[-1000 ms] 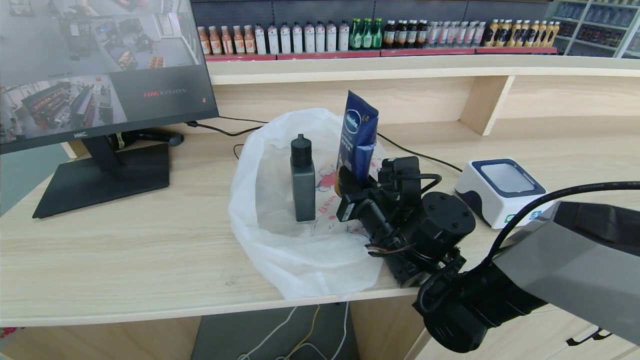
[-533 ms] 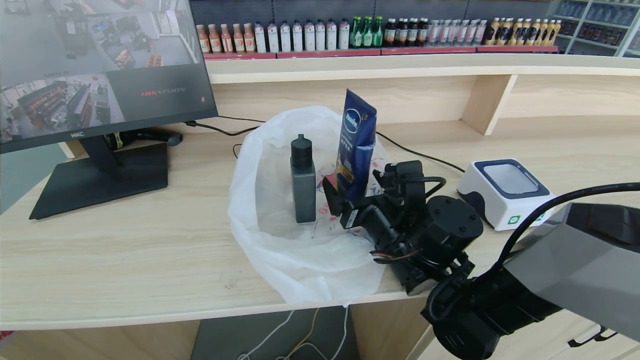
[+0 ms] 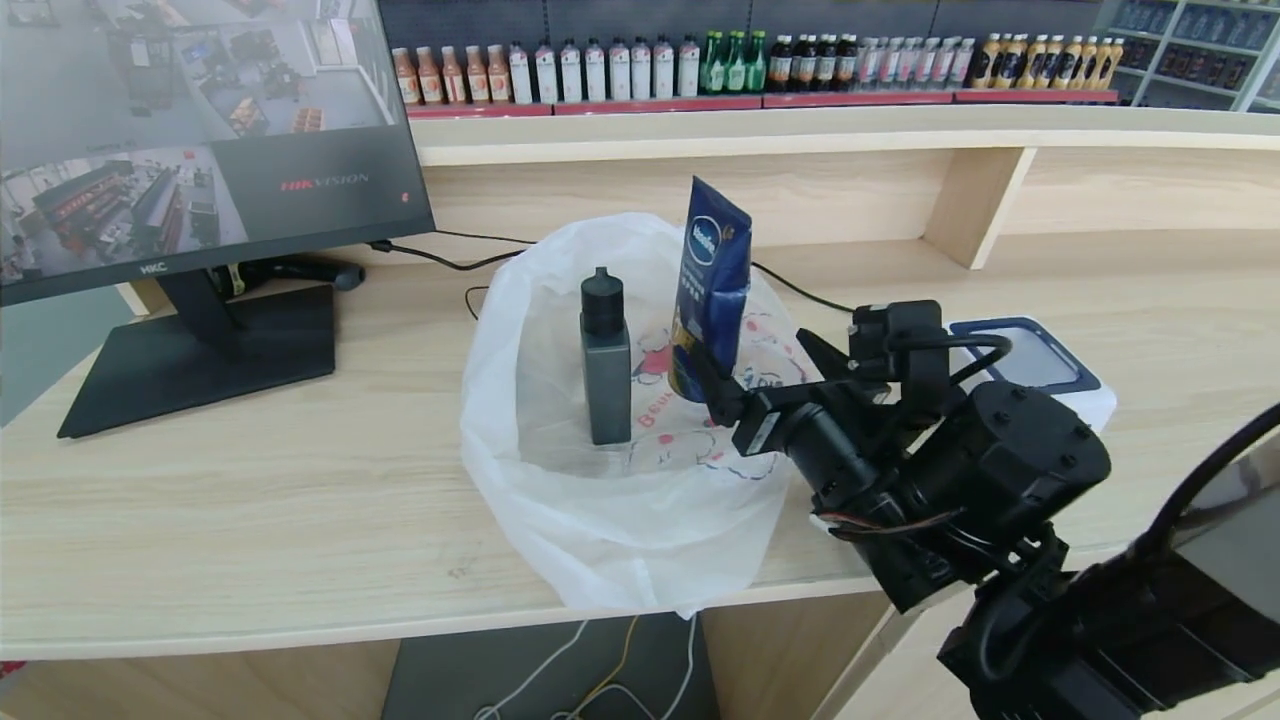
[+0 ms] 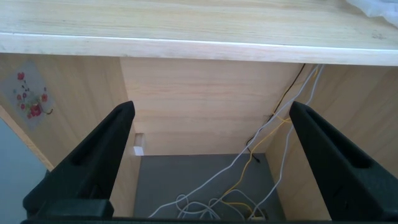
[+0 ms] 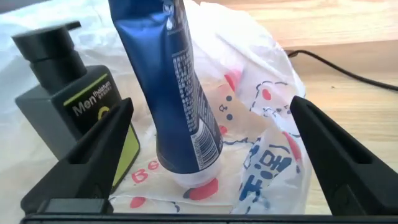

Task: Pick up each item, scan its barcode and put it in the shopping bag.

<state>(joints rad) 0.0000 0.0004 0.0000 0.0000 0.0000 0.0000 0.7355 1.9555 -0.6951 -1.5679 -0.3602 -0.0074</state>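
A white shopping bag (image 3: pixel 620 500) lies open on the wooden counter (image 3: pixel 250 500). Inside it a grey bottle (image 3: pixel 606 370) with a black cap stands upright, and a blue tube (image 3: pixel 712 280) stands cap-down beside it. My right gripper (image 3: pixel 765 372) is open just to the right of the tube, apart from it, over the bag's right edge. The right wrist view has the blue tube (image 5: pixel 186 99), the grey bottle (image 5: pixel 74 112) and the bag (image 5: pixel 273 149) ahead of the open right gripper (image 5: pixel 214 177). My left gripper (image 4: pixel 211 162) is open below the counter's front edge, holding nothing.
The barcode scanner (image 3: pixel 1050 360) sits right of the bag, partly hidden behind my right arm. A monitor (image 3: pixel 190 130) on a black stand fills the back left. A raised wooden shelf (image 3: pixel 800 140) runs along the back. Cables (image 4: pixel 273 143) hang under the counter.
The right gripper opened at the tube's base and drew back to the right toward the scanner. The blue tube stays standing in the bag.
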